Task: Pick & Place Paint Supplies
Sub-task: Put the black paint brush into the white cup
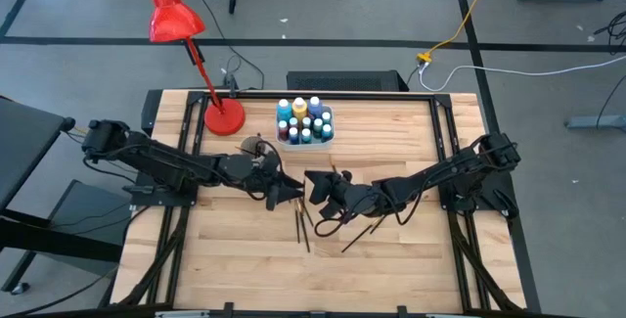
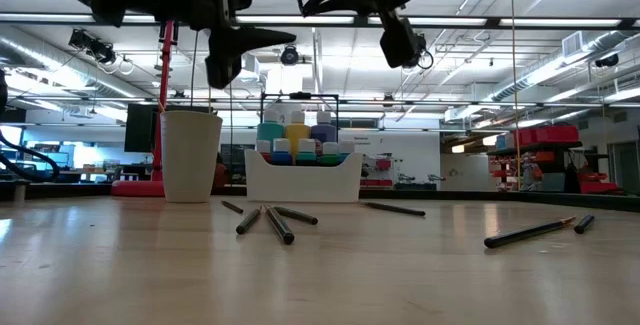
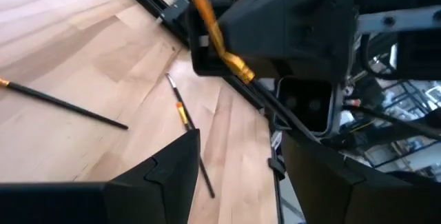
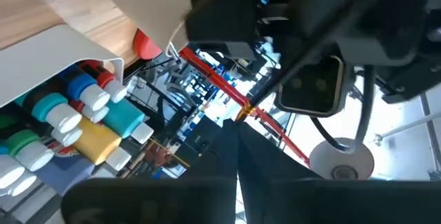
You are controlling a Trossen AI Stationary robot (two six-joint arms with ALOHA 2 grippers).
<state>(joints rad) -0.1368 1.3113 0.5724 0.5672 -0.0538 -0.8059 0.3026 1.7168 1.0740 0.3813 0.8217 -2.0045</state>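
Bench (image 1: 391, 259): pale wood planks, carrying all items below. Left gripper (image 1: 290, 189): raised mid-bench, fingers apart, empty, tip close to the right one. Right gripper (image 1: 315, 185): also raised, fingers together, clamped on one paintbrush (image 3: 219, 36) (wooden handle, brass ferrule, seen from the left wrist view). Red desk lamp (image 1: 176, 20): rear left, not part of the job. White cup (image 2: 190, 155): upright beside the lamp base. White tray (image 1: 305, 134): rear centre, packed with small paint bottles (image 1: 299, 111), caps up. Loose paintbrushes (image 1: 303, 225): lying flat mid-bench below the grippers, more (image 1: 357, 235) to the right. Handling judgement: brushes are light, stiff and thin, prone to roll; grip at mid-handle, clear of the bristles.
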